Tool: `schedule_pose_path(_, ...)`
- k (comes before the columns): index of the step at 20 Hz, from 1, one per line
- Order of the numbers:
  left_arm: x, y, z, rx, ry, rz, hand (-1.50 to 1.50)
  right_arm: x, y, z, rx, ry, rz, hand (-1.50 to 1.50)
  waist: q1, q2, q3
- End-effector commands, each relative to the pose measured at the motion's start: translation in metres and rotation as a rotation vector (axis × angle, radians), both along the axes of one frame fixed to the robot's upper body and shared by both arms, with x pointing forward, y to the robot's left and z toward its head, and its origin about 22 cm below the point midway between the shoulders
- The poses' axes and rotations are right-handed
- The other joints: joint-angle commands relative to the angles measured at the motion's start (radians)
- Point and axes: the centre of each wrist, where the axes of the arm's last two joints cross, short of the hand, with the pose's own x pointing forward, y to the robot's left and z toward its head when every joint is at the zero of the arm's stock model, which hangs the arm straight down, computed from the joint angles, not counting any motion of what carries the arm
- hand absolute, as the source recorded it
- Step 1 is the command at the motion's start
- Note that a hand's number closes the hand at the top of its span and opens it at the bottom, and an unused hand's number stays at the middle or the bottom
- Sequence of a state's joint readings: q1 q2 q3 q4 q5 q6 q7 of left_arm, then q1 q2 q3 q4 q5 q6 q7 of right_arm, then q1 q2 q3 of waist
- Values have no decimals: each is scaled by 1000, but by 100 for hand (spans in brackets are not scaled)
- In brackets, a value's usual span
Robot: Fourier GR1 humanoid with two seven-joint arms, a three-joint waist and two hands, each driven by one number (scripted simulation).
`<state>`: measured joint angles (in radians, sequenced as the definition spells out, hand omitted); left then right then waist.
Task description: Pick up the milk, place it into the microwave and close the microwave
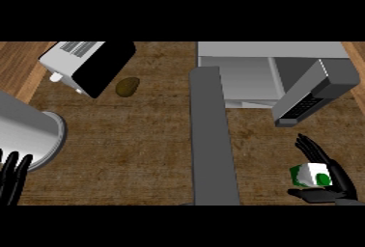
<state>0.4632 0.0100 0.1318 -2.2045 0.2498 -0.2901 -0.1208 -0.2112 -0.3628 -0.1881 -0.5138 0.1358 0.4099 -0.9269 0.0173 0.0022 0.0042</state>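
The milk (pixel 309 174), a small white and green carton, stands on the wooden counter at the lower right. My right hand (pixel 335 185) is cupped against it: straight fingers (pixel 314 150) run along its far right side and the thumb lies just below it, so the hand is open. The microwave (pixel 246 72) sits at the top right with its cavity showing. Its grey door (pixel 210 140) is swung open and stretches down the middle of the view. The dark control panel (pixel 314 94) lies just above the milk. My left hand (pixel 10 176) rests open at the lower left edge.
A white toaster (pixel 82 65) with a black side stands at the top left. A brown rounded item (pixel 128 87) lies beside it. A large grey cylindrical pot (pixel 28 135) sits at the left edge, just above my left hand.
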Motion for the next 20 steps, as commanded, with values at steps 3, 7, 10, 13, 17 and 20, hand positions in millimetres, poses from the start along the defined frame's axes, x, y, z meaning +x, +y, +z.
schedule_pose_path(3, -4, -1, -6, -6, 9, 9, -150, -19, 0, -5, 209, -193, 119, 150, -12, -3, -1)
schedule_pose_path(7, -9, -4, 0, -26, -1, 7, -150, -5, -9, 10, 47, -343, -48, 150, -9, -4, -2)
schedule_pose_path(10, -5, -4, -10, -10, 9, -5, -150, -5, 8, 2, 188, -305, -18, 150, -13, -4, -3)
schedule_pose_path(13, -4, 1, -7, -13, -7, 11, -150, -3, 28, 4, 209, -331, 17, 150, -23, -7, -4)
schedule_pose_path(17, -18, 2, -9, -21, 24, -8, -150, 10, 45, 12, 187, -373, -83, 150, -15, -6, -5)
schedule_pose_path(20, 0, -2, -6, -29, 8, -2, -150, 44, 70, 25, 149, -399, -212, 150, -16, -4, -4)
